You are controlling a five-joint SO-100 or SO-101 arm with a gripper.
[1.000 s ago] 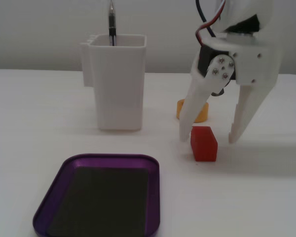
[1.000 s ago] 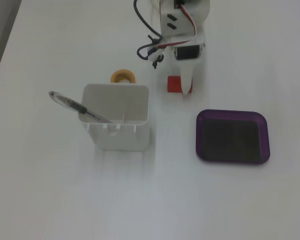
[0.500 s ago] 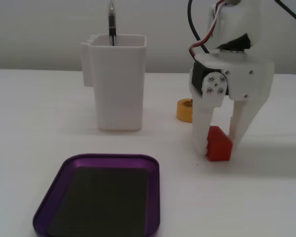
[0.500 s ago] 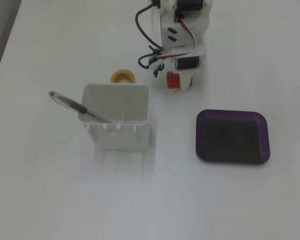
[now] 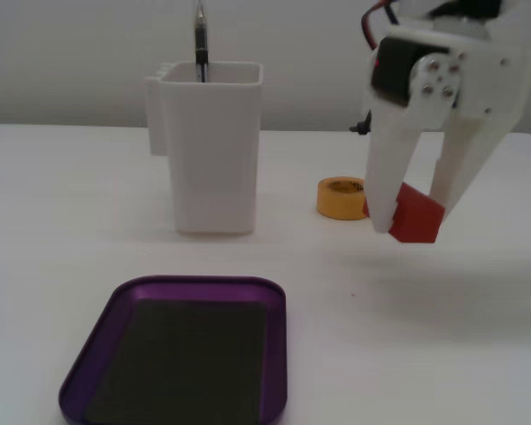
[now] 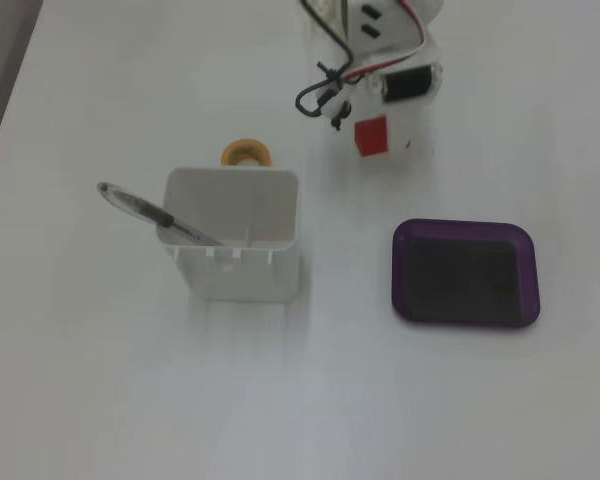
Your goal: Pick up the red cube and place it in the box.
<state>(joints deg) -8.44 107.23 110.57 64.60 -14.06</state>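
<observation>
The red cube [image 5: 415, 215] is held between the white fingers of my gripper [image 5: 414, 221], lifted above the table at the right in a fixed view. It also shows from above [image 6: 371, 136] under the gripper [image 6: 378, 140]. The gripper is shut on the cube. The box, a shallow purple tray [image 5: 274, 292] with a dark floor, lies at the lower left of that view, apart from the gripper. From above the tray [image 6: 466, 231] lies below and to the right of the gripper.
A tall white container [image 5: 214, 150] with a pen [image 5: 200, 40] stands behind the tray; from above the container [image 6: 236, 270] is left of the tray. A yellow tape roll [image 5: 340, 197] lies next to the gripper, also seen from above [image 6: 246, 153].
</observation>
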